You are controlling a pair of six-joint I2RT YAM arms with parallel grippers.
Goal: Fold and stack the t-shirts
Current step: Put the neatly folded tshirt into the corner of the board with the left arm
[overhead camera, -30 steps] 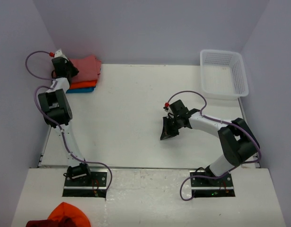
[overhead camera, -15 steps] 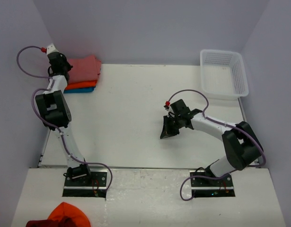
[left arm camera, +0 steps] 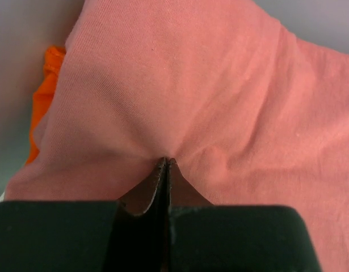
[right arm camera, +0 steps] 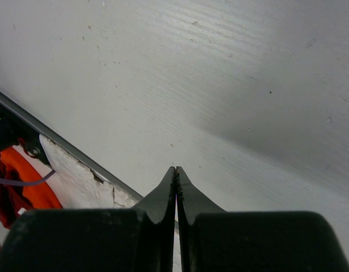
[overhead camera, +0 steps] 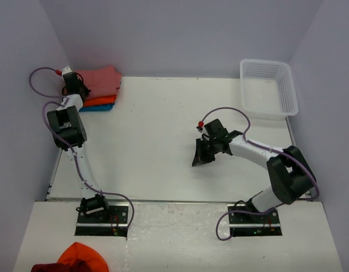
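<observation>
Three folded t-shirts lie stacked at the table's far left corner: a salmon-red one (overhead camera: 103, 79) on top, an orange one (overhead camera: 100, 101) under it, a teal-blue one (overhead camera: 97, 107) at the bottom. My left gripper (overhead camera: 76, 88) is at the stack's left edge. In the left wrist view its jaws are shut and the left gripper (left arm camera: 166, 160) touches the puckered salmon-red shirt (left arm camera: 208, 96); I see no cloth between the jaws. The orange shirt (left arm camera: 43, 107) peeks out at the left. My right gripper (overhead camera: 200, 158) is shut and empty, low over bare table, as the right wrist view (right arm camera: 176, 168) shows.
A white lattice basket (overhead camera: 268, 88) stands at the far right corner. An orange and dark red bundle of cloth (overhead camera: 78, 259) lies on the near ledge in front of the left arm's base; it also shows in the right wrist view (right arm camera: 21, 187). Walls close in the left and back.
My left gripper came down onto the salmon-red shirt's left edge. The right arm has barely moved.
</observation>
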